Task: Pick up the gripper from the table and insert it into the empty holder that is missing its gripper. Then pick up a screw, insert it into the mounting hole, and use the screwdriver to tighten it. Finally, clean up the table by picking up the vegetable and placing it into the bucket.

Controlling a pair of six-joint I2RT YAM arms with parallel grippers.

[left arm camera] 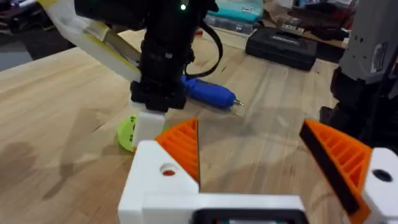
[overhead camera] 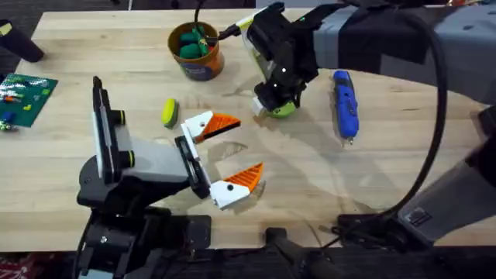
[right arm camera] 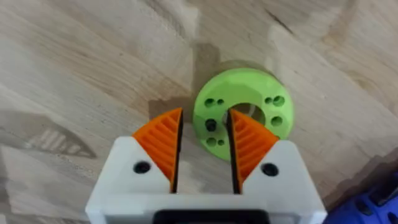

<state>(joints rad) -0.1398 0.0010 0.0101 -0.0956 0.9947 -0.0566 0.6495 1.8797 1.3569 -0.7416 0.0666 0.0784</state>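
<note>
Right tool point(right arm camera: 204, 149) is just above the table point(overhead camera: 116, 54), pads open around the rim of the green ring point(right arm camera: 244, 113), one pad over its hole. Left tool point(overhead camera: 229, 153) sits wide apart near the table's front, holding nothing, both orange fingers point(overhead camera: 221, 122) mounted. Vegetable point(overhead camera: 170, 111) lies on the table just beside the left tool's far finger. Bucket point(overhead camera: 197, 49) stands at the back with green items inside. Screwdriver point(overhead camera: 346, 104) lies beside the right tool.
</note>
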